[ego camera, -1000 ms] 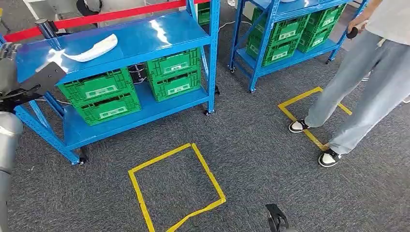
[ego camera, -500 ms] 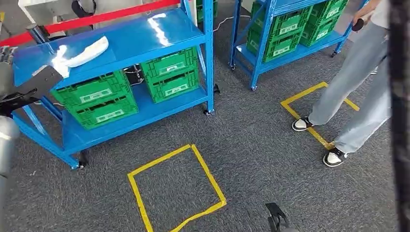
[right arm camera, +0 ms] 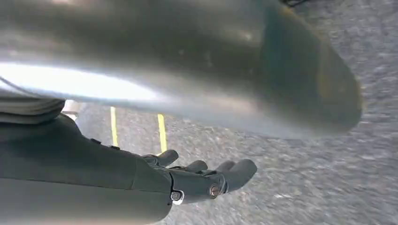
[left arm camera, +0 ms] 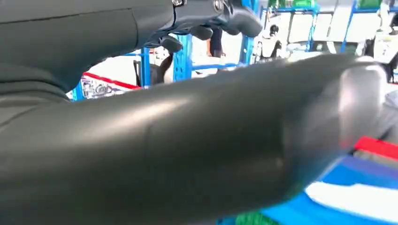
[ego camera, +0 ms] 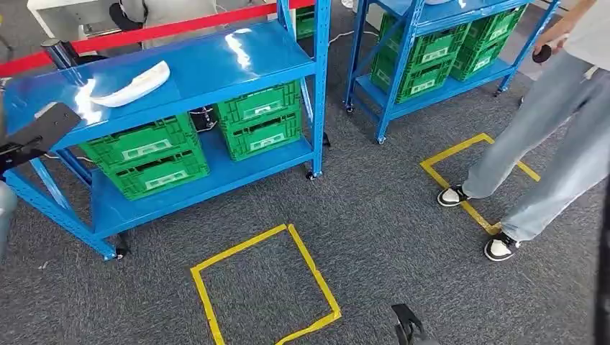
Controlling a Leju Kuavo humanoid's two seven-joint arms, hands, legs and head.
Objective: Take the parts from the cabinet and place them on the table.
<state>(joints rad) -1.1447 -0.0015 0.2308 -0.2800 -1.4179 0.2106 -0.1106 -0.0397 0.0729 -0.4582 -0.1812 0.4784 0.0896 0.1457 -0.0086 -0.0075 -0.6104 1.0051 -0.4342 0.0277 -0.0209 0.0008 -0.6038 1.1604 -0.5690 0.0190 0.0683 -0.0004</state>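
The near blue metal shelf rack [ego camera: 216, 61] is our landmark, and on its top shelf, toward the left end, lies the long curved white plastic part [ego camera: 133, 83], flat on the blue surface with nothing touching it. The same white part [left arm camera: 356, 199] shows as a pale blur on blue in the left wrist view. On the rack's lower shelf sit four green plastic crates [ego camera: 260, 118], stacked two and two, side by side.

The left hand [left arm camera: 206, 21] is up beside the rack's left end; its dark fingers [left arm camera: 244, 23] are curled loosely with nothing in them, and blue uprights stand beyond them. In the head view a black flat piece on the left arm [ego camera: 39, 129] juts out in front of the rack's left end, just left of the white part and apart from it.

The right hand [right arm camera: 197, 180] hangs over the grey carpet floor [ego camera: 403, 215]; its fingers [right arm camera: 239, 171] are stretched out, slightly apart, holding nothing, with yellow tape lines on the floor behind them.

In front of the rack a yellow tape square [ego camera: 262, 284] marks the carpet. To the rack's right stands a second blue shelf rack [ego camera: 431, 21] with more green crates. Further right a person in light jeans and black-and-white shoes [ego camera: 547, 136] stands with one foot at the edge of another yellow tape square [ego camera: 467, 169]. A red bar [ego camera: 165, 29] runs behind the near rack.
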